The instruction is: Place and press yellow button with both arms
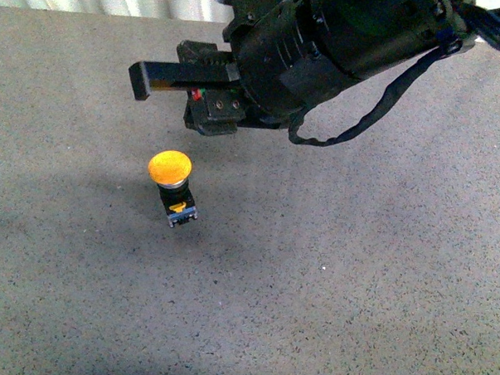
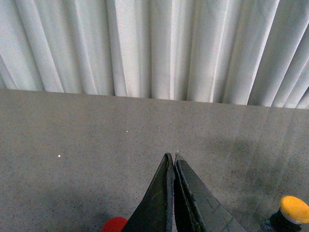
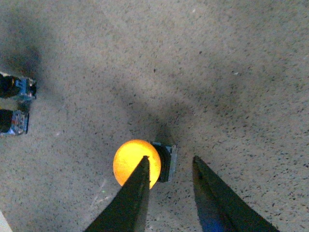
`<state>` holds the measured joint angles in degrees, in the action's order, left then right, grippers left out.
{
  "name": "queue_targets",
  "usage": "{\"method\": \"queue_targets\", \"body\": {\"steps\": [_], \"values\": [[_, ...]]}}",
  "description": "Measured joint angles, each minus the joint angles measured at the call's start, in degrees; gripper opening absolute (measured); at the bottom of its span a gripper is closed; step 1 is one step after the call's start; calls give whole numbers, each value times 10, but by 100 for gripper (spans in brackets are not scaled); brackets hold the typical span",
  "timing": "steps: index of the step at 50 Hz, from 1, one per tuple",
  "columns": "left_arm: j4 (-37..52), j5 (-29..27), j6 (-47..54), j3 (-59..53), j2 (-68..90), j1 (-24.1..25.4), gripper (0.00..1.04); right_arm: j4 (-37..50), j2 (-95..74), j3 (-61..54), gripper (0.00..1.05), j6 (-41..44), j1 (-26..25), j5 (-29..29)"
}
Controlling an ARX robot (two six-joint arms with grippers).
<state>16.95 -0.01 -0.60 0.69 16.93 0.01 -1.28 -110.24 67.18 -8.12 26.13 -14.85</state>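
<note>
Front view: the yellow button [image 1: 169,169] stands cap up on the speckled grey table [image 1: 354,283], touched by nothing; the right arm [image 1: 339,42] reaches in above and beyond it, its right gripper [image 1: 142,81] seen side-on, so the gap between the fingers cannot be told here; the left arm is out of frame.

Left wrist view: the left gripper [image 2: 174,157] has its fingers pressed together with nothing between them; a pleated white curtain [image 2: 145,43] hangs beyond the table; a red object [image 2: 115,225] shows just beside the fingers; the yellow button sits at the picture's edge, well apart.

Right wrist view: the right gripper's fingers are parted and empty; the yellow cap lies partly behind one finger; two dark items with blue bits [image 3: 17,87] lie apart.
</note>
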Motion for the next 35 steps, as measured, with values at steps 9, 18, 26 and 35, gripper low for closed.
{"method": "queue_targets", "body": {"steps": [9, 18, 26, 35], "values": [[-35, 0, 0, 0, -35, 0, 1, -23, -24, 14, 1, 39, 12, -27], [-65, 0, 0, 0, -65, 0, 1, -29, -30, 26, 1, 60, 23, -37], [-166, 0, 0, 0, -158, 0, 1, -37, -47, 30, 1, 67, 24, -38], [-170, 0, 1, 0, -160, 0, 1, -50, -54, 37, 1, 75, 24, -38]]}}
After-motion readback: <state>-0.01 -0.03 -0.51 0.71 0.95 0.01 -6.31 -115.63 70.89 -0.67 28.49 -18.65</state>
